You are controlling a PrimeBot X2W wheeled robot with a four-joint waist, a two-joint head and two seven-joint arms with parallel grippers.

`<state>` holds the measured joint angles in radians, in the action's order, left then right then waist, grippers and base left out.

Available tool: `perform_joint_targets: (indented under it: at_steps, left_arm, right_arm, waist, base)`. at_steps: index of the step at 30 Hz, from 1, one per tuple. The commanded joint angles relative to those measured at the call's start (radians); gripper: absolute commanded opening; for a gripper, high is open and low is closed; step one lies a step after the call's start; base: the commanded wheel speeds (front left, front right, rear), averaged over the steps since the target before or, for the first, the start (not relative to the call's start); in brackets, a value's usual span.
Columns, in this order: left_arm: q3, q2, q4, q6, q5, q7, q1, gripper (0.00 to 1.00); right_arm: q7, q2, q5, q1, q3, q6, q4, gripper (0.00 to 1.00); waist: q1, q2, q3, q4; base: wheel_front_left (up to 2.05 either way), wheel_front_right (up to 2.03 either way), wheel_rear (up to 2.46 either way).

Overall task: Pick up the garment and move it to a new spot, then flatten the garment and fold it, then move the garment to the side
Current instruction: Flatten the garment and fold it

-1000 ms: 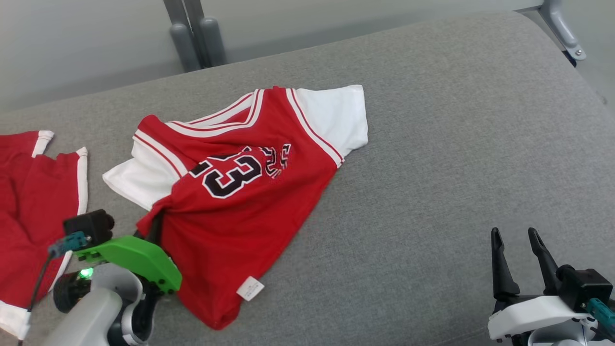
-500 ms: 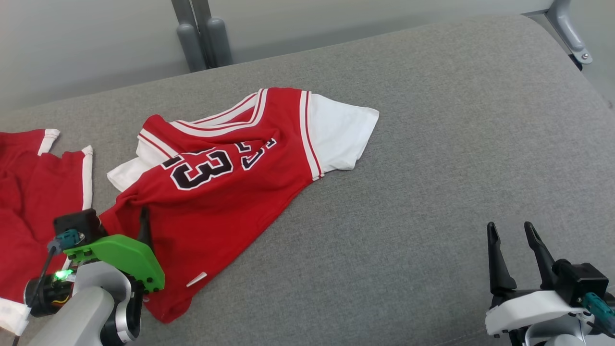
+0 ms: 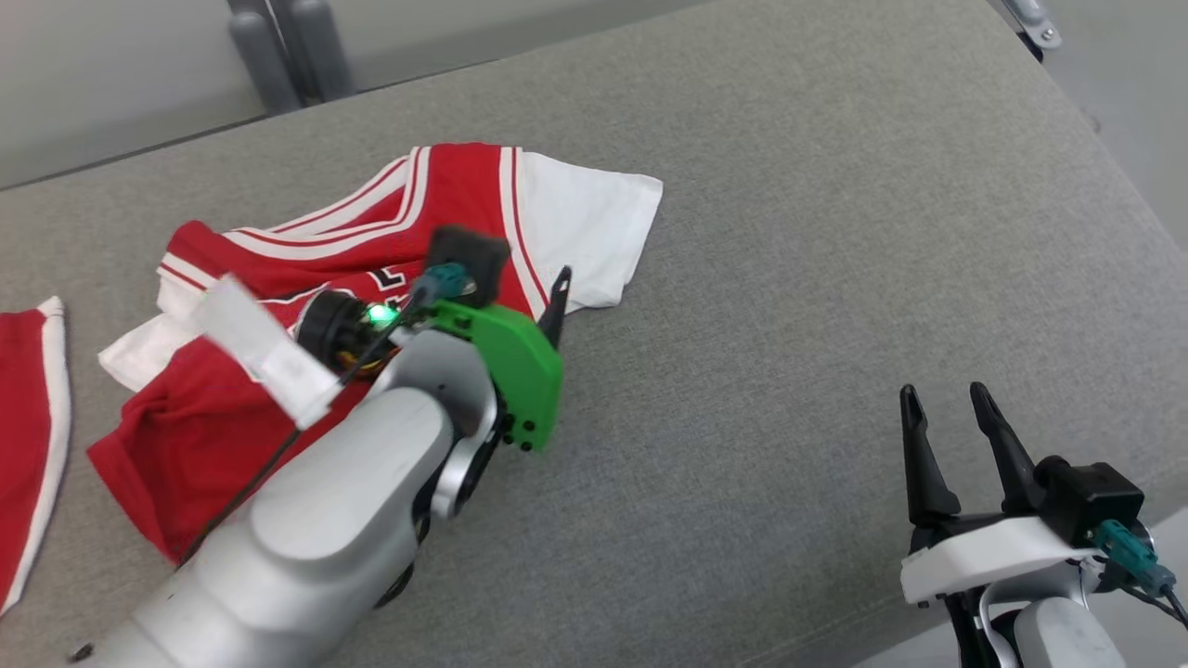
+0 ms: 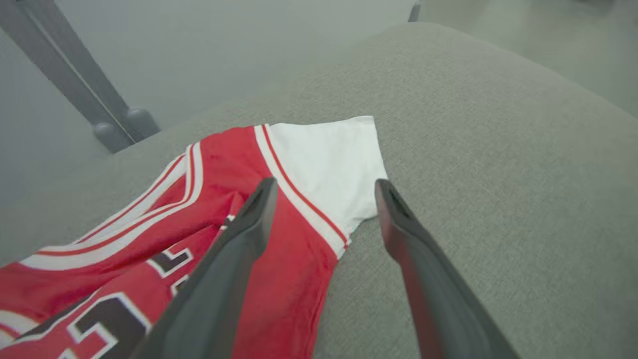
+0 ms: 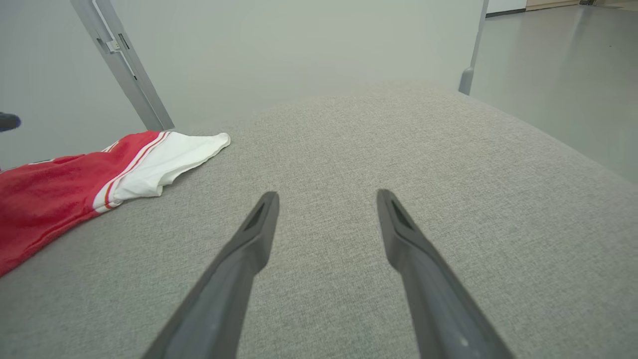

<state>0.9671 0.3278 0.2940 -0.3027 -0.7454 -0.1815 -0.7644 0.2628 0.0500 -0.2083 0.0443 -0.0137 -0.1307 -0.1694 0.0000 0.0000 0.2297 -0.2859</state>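
Grey cushion (image 3: 835, 232), pale wall behind. Jersey (image 3: 455, 195) rumpled, centre-left of head view. Left gripper (image 4: 324, 184) open, empty, over white sleeve (image 4: 324, 154). Right gripper (image 3: 939, 394) open, empty, lower right, well apart from jersey. Likely step: flattening. Next: pinch sleeve edge, pull outward.

Bright, soft, even light with faint shadows. The left tool (image 4: 323, 185) looks soft and blurred near the lens.
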Motion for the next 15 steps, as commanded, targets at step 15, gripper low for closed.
perform_joint_targets:
  at_steps: [15]
  left_arm:
    - [0.146,-0.167,0.625,0.194,0.098,0.051,-0.189,1.0]
  right_arm:
    - [0.003,0.001,-0.081,0.058,0.046,0.0,-0.036,1.0]
  waist:
    - [0.0,0.0,0.155,-0.225]
  base:
    - [0.0,0.0,0.0]
